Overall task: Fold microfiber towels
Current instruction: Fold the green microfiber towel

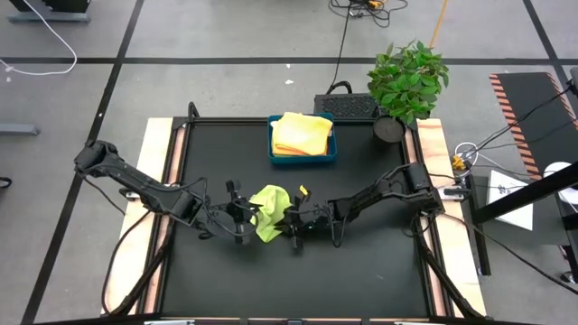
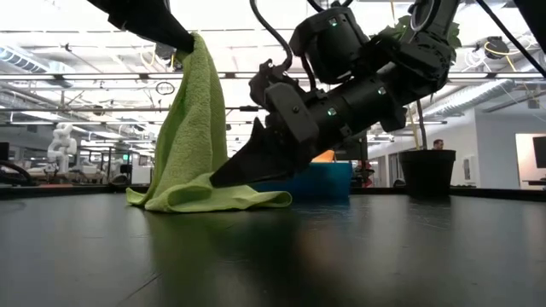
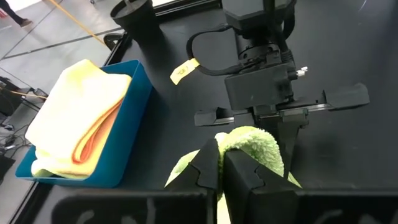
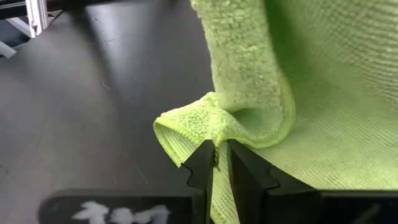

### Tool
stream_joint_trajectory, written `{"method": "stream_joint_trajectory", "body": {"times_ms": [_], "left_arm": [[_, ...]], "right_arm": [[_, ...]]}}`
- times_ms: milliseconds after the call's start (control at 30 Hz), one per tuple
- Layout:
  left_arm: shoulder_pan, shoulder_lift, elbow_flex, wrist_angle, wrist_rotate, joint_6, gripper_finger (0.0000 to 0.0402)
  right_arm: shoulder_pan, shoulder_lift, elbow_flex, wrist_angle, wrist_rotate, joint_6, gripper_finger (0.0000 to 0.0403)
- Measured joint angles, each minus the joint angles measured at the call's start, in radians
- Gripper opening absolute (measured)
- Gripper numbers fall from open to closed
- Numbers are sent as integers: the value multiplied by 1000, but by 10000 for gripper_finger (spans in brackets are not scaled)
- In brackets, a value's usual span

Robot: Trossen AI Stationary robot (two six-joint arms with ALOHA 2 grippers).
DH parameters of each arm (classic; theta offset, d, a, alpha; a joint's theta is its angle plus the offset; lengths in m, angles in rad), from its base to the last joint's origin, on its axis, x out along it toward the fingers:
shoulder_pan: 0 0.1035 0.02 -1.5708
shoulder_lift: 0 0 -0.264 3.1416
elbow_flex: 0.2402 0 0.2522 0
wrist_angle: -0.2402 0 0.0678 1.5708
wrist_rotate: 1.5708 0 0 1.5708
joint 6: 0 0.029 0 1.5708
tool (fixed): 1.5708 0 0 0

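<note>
A lime green microfiber towel (image 1: 268, 211) is at the middle of the black table, between my two grippers. My left gripper (image 1: 250, 214) is shut on its top, raised above the table (image 2: 189, 43). My right gripper (image 1: 288, 223) is shut on its lower part, close to the tabletop (image 2: 226, 177). The towel hangs from the left gripper as a drape, and its bottom (image 2: 217, 200) lies folded on the table. At the far middle, folded pale yellow and orange-yellow towels (image 1: 301, 133) lie in the blue tray (image 1: 330, 150). My left gripper pinches a bunched upper part of the green towel (image 3: 245, 142) between its two fingers, slanting down from the table's left. The towel hangs slack below the fingers, its lower part resting on the table. My right gripper pinches a curled-over edge of the green towel (image 4: 205, 124) between its two fingers, at their free ends. The fingers come slanting down from the table's right, close above the tabletop. The cloth around the hold lies on the table.
A potted plant (image 1: 406, 81) stands at the far right corner, with a black box (image 1: 347, 106) beside it behind the tray. A small yellow tag (image 1: 303, 190) hangs from the cable on my right gripper. Bare black tabletop (image 1: 298, 280) stretches toward the near edge.
</note>
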Motion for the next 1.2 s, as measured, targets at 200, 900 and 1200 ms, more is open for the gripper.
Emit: {"method": "stream_joint_trajectory", "body": {"times_ms": [200,900,1200], "left_arm": [[0,-4,0,-10,-7,19,7],[-25,-351,1,-131,-19,154,5],[-154,-375,52,-92,171,-7,4]], "right_arm": [[0,-25,-2,-43,0,-32,5],[148,-828,-1,-765,375,-140,1],[270,-883,-1,-722,396,-144,0]]}}
